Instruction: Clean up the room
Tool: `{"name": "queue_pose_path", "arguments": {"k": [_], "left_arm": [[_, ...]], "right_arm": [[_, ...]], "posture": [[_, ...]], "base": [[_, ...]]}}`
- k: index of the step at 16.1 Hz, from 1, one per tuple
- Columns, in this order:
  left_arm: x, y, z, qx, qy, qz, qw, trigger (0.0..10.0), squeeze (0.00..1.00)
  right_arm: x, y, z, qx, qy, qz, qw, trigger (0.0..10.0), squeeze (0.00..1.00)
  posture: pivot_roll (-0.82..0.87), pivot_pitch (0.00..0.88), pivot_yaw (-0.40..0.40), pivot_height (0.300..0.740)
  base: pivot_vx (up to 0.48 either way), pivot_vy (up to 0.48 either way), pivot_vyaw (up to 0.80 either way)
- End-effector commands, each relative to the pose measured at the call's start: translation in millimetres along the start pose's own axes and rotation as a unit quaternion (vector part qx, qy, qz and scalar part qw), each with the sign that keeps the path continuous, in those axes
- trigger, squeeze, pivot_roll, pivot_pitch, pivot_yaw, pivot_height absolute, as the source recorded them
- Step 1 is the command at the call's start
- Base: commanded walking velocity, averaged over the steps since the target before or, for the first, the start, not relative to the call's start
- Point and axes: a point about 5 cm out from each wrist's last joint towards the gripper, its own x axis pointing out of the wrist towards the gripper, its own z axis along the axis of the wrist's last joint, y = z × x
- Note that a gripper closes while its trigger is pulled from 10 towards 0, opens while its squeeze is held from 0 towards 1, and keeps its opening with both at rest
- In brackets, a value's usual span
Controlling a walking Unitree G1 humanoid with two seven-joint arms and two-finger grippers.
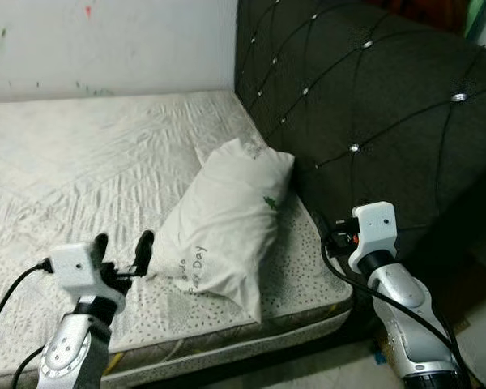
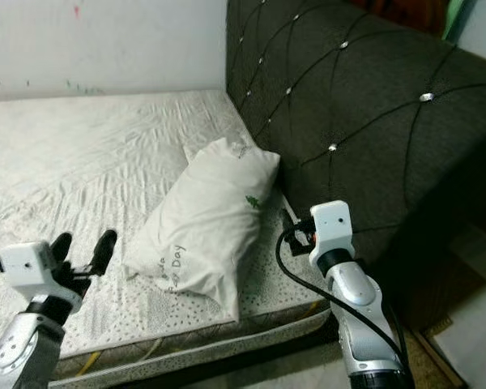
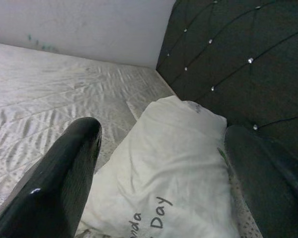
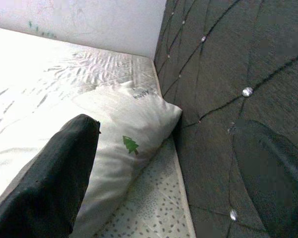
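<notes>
A white pillow (image 1: 227, 219) with green print lies askew on the bare mattress (image 1: 81, 162), its far end leaning against the dark tufted headboard (image 1: 373, 105). My left gripper (image 1: 123, 247) hovers open just off the pillow's near left corner; in the left wrist view its fingers (image 3: 59, 183) spread wide with the pillow (image 3: 174, 163) between and beyond them. My right gripper (image 1: 330, 231) is open at the mattress's right edge, close to the headboard and beside the pillow's right side (image 4: 124, 144). Neither gripper holds anything.
A pale wall (image 1: 105, 40) with small paint marks runs behind the bed. The mattress's front edge (image 1: 251, 328) is just below the pillow, with light floor (image 1: 308, 373) under it. The headboard (image 2: 348, 105) blocks the right side.
</notes>
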Motion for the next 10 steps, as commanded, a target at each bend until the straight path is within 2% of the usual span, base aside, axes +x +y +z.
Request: {"name": "queue_pose_path", "arguments": {"k": [1, 2, 10], "left_arm": [[1.2, 0.0, 0.8, 0.005, 0.001, -0.003, 1.000, 10.0, 0.00], [1.1, -0.1, 0.7, 0.005, 0.002, -0.002, 1.000, 10.0, 0.00], [3.5, -1.7, -0.8, 0.003, 0.007, 0.001, 1.000, 10.0, 0.00]], "right_arm": [[3.2, 0.3, 4.8, -0.003, -0.009, 0.003, 1.000, 10.0, 0.00], [2.6, 1.0, 4.3, -0.003, -0.009, 0.003, 1.000, 10.0, 0.00], [1.4, 6.7, 4.3, 0.017, -0.013, 0.017, 1.000, 10.0, 0.00]], "posture": [[0.04, 0.028, -0.034, 0.740], [0.04, 0.029, -0.032, 0.740], [0.04, 0.037, -0.027, 0.740]], "base": [[0.352, 0.000, 0.00], [0.311, 0.000, 0.00], [0.000, 0.000, 0.00]]}}
